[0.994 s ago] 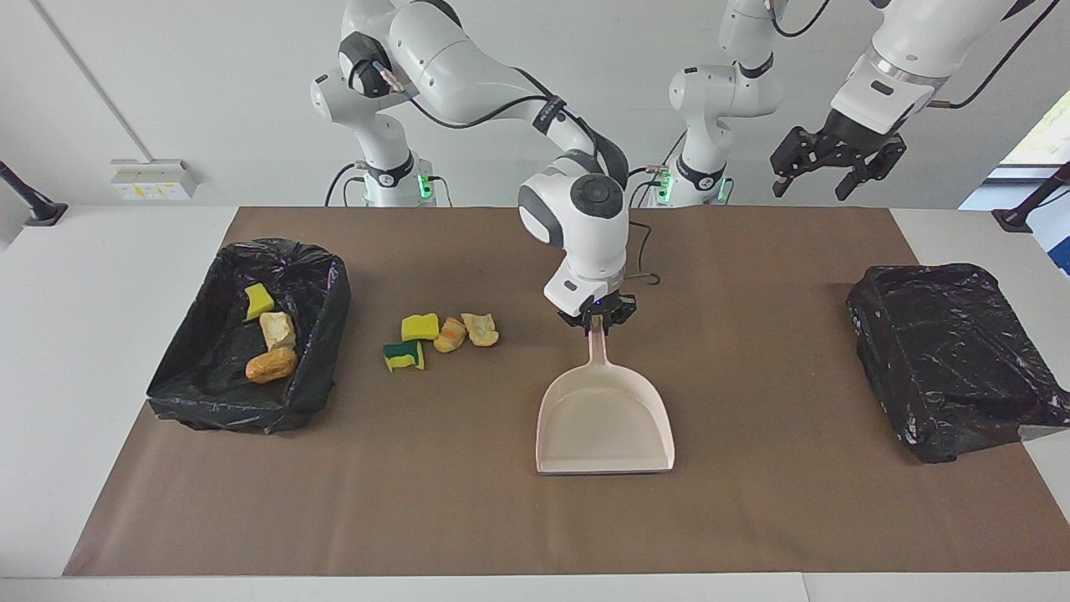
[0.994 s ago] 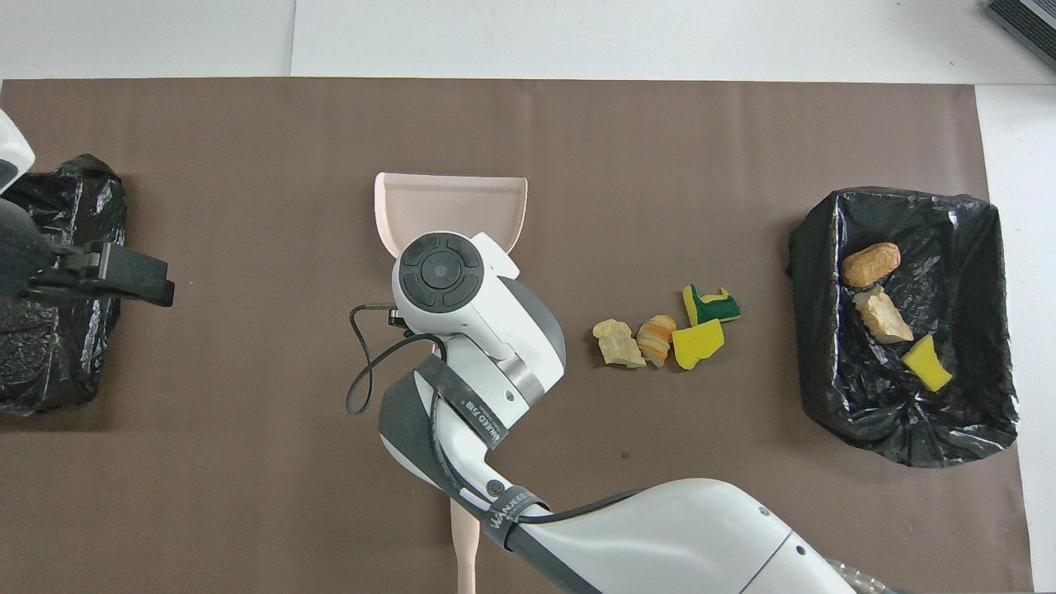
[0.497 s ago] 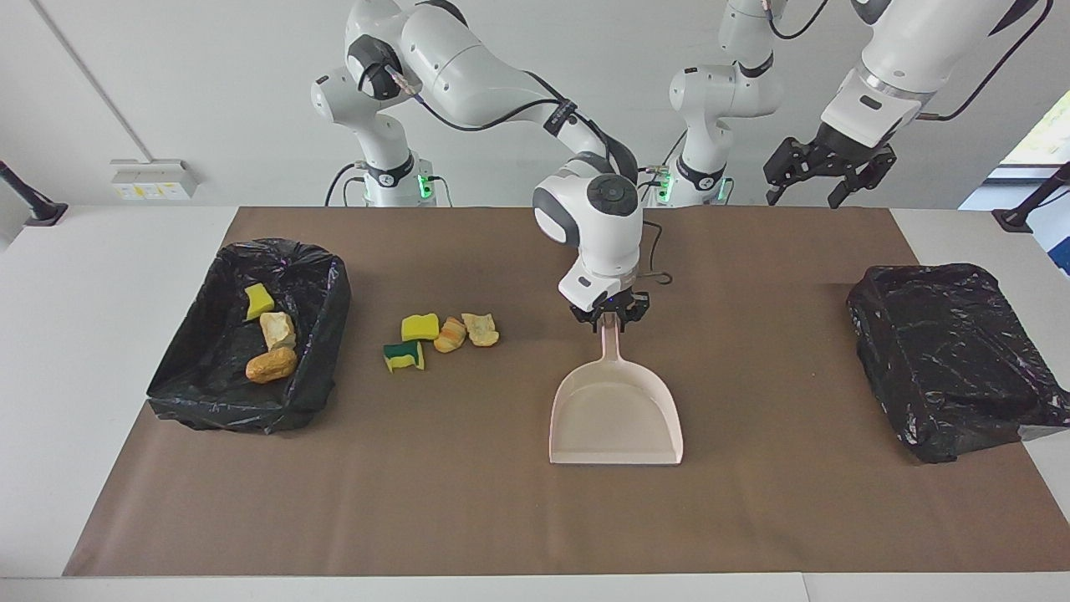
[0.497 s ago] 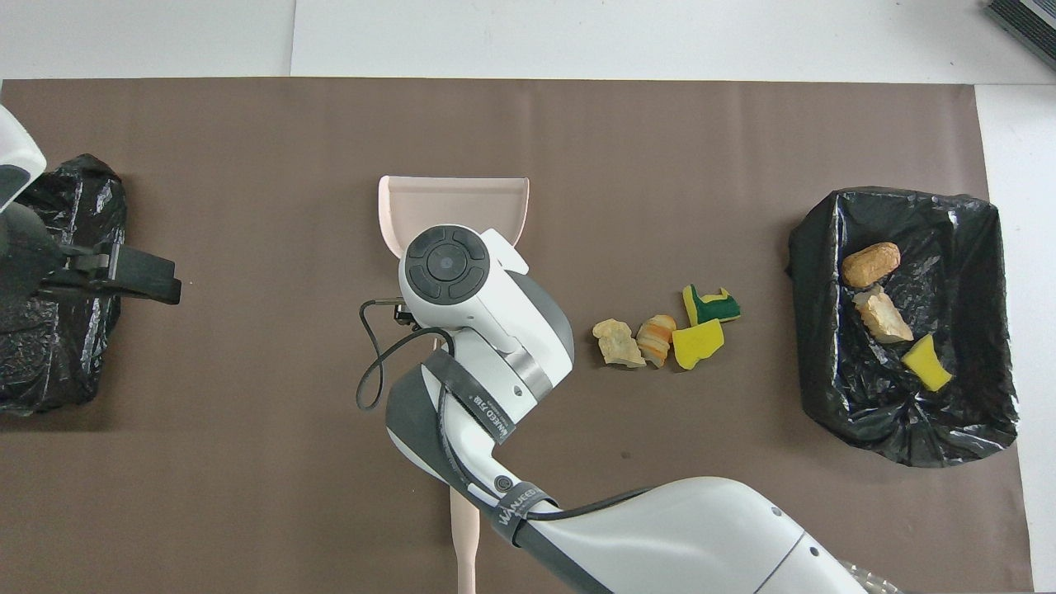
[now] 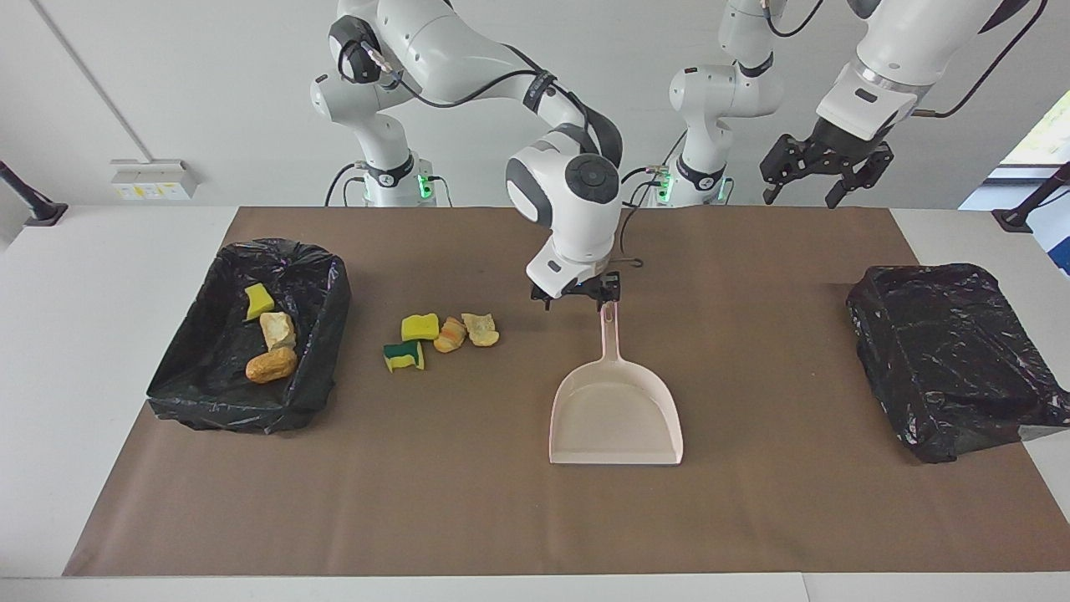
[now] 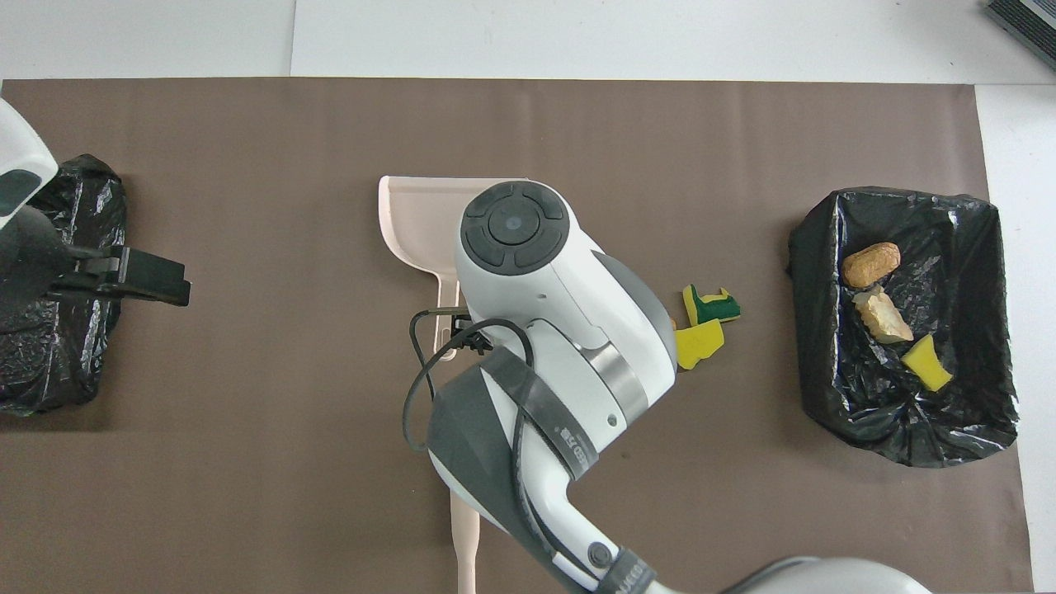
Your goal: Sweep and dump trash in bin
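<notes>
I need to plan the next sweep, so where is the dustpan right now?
The dustpan lies flat mid-table, handle toward the robots, just below the right tool, with the loose trash beside it toward the right arm's end.

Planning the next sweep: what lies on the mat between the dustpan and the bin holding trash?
Four loose trash pieces lie clustered between the dustpan and the bin; otherwise bare brown mat. The facing view shows this.

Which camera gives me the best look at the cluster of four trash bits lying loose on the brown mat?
The facing view: all four loose trash bits lie unobstructed between the black-lined bin and the pale pink plastic dustpan. In the overhead view the right arm covers the two tan lumps; only the two sponge pieces show.
</notes>
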Tool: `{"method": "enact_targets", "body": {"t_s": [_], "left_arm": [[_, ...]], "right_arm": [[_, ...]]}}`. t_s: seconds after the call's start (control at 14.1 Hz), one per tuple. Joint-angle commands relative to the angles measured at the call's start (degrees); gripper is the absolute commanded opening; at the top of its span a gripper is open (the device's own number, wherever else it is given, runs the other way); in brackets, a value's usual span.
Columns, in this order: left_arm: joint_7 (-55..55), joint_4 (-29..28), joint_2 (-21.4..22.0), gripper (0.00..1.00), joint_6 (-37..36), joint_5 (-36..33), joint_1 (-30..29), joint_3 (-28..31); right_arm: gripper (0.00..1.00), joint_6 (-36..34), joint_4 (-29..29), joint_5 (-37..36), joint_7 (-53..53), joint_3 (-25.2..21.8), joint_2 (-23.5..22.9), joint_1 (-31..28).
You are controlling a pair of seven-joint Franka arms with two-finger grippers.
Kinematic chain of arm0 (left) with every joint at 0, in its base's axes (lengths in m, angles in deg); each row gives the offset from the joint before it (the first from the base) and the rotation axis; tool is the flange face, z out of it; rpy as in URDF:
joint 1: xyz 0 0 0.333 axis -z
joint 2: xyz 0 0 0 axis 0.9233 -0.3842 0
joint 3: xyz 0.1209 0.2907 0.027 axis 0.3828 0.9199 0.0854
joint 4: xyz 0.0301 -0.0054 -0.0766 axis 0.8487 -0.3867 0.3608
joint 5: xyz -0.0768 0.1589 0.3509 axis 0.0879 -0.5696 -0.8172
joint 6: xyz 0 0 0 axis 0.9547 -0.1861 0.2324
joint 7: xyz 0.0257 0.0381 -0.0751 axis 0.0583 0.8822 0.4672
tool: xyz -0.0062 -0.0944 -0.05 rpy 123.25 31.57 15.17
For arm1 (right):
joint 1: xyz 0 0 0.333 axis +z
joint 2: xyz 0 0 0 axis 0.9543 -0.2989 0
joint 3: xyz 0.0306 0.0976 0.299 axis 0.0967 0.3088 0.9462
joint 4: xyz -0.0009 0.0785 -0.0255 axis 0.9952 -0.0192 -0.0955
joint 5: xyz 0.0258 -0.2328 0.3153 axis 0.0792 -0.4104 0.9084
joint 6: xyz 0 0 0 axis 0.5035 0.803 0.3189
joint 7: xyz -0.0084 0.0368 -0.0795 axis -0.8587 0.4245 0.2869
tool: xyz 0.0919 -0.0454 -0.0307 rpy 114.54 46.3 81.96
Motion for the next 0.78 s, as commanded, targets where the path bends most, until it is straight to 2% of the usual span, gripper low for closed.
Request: {"method": "enact_targets", "body": {"t_s": [0.0, 0.14, 0.35, 0.43, 0.71], "left_arm": [[0.6, -2.4, 0.7, 1.00, 6.9, 0.7, 0.4, -0.2], [0.2, -2.5, -1.3, 1.00, 9.6, 0.7, 1.8, -0.3], [0.3, -3.1, -5.8, 1.00, 15.8, 0.6, 5.2, -0.3], [0.4, -4.0, -7.5, 1.00, 18.7, 0.6, 6.6, -0.3], [1.2, -10.3, -14.6, 1.00, 30.9, 0.0, 14.3, -0.2]], "right_arm": [[1.00, 1.4, -19.4, 3.2, 0.8, 0.2, 15.2, 2.7], [1.00, 3.2, -28.6, 6.8, -0.4, 0.2, 21.3, 6.1], [1.00, 10.8, -39.6, 13.9, -0.6, 0.2, 27.8, 9.1], [1.00, 12.6, -40.6, 14.7, -1.1, 0.2, 27.5, 10.5], [1.00, 24.9, -42.5, 15.4, -10.4, 0.2, 19.4, 20.0]]}}
